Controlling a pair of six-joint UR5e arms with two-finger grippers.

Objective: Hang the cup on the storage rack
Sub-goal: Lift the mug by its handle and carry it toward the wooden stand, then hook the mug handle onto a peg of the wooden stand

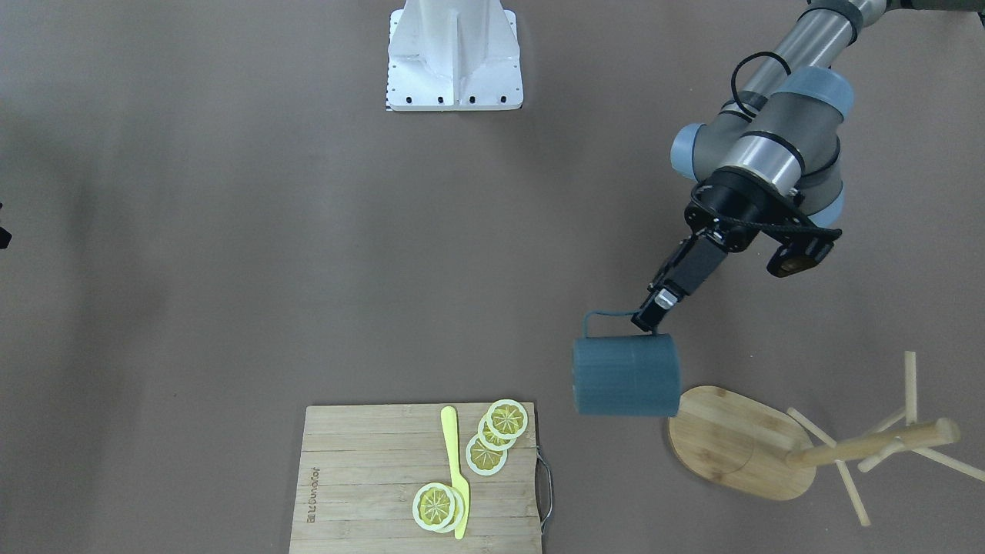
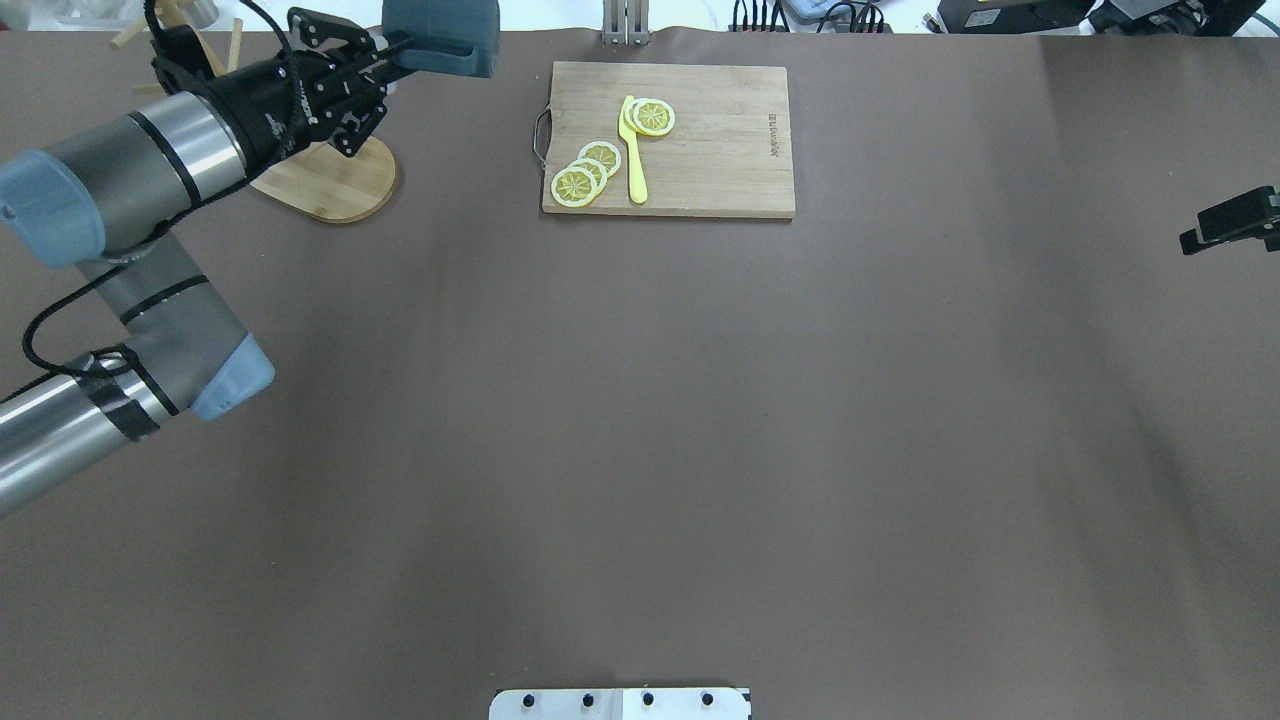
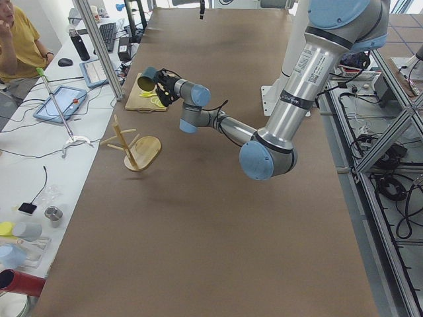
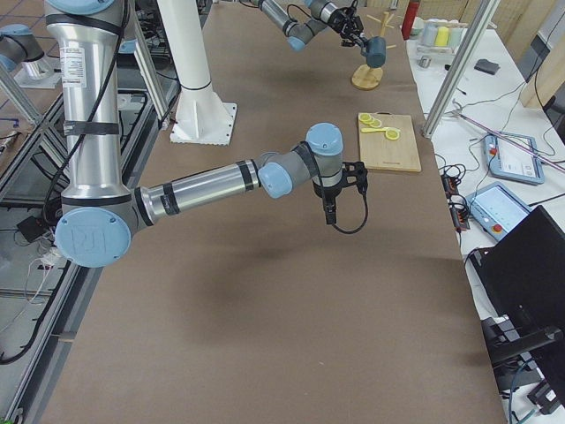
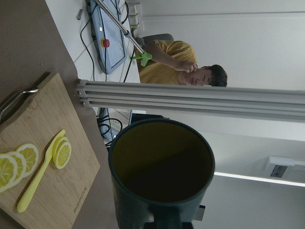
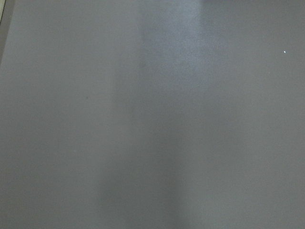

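Note:
The dark teal cup [image 1: 626,375] hangs in the air on its side, just beside the oval base of the wooden storage rack [image 1: 739,442]. My left gripper [image 1: 650,315] is shut on the cup's loop handle [image 1: 604,315]. In the overhead view the cup [image 2: 440,35] sits at the top edge, left of centre, up and to the right of the rack's base [image 2: 330,180]. The left wrist view looks straight into the cup's yellow-olive inside [image 5: 162,162]. The rack's post and pegs [image 1: 873,448] are apart from the cup. My right gripper [image 4: 328,212] points down over bare table; its jaws cannot be read.
A slatted cutting board [image 1: 369,477] with lemon slices [image 1: 500,431] and a yellow knife [image 1: 455,469] lies next to the cup, away from the rack. A person sits behind an aluminium frame post [image 5: 190,98] past the table's far edge.

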